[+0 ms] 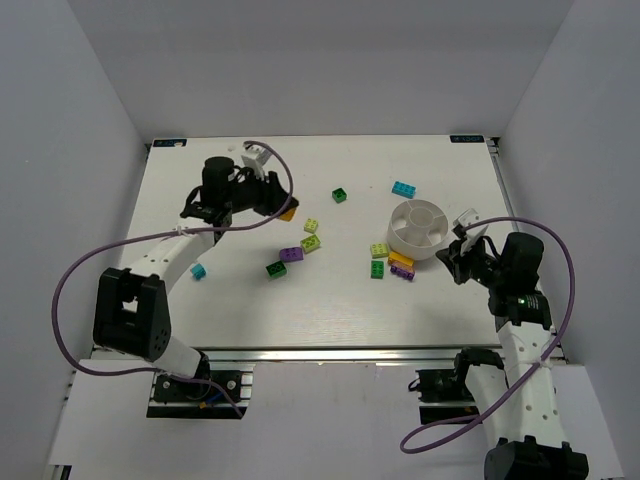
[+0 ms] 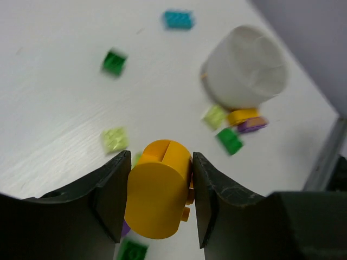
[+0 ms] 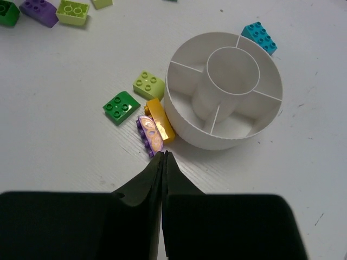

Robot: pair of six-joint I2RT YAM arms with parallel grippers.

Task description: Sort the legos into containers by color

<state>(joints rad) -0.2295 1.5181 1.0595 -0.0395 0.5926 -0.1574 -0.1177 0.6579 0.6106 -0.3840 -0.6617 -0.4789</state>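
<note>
My left gripper (image 2: 161, 162) is shut on a rounded orange lego (image 2: 157, 195) and holds it above the table at the back left (image 1: 275, 200). The white bowl (image 1: 418, 228) has wedge containers (image 3: 187, 81) that look empty. Against its near wall (image 3: 184, 122) lie an orange lego (image 3: 160, 119) and a purple lego (image 3: 149, 132). My right gripper (image 3: 164, 154) is shut with nothing in it, its tips high above the table, to the right of that purple lego. A lime lego (image 3: 148, 85) and a dark green lego (image 3: 121, 106) sit close by. A cyan lego (image 3: 259, 37) lies behind the bowl.
More legos lie loose mid-table: two lime ones (image 1: 312, 234), a purple one (image 1: 291, 254), a dark green one (image 1: 276, 269) and another dark green one (image 1: 340, 195) farther back. A cyan one (image 1: 198, 271) sits near the left arm. Grey walls enclose the table.
</note>
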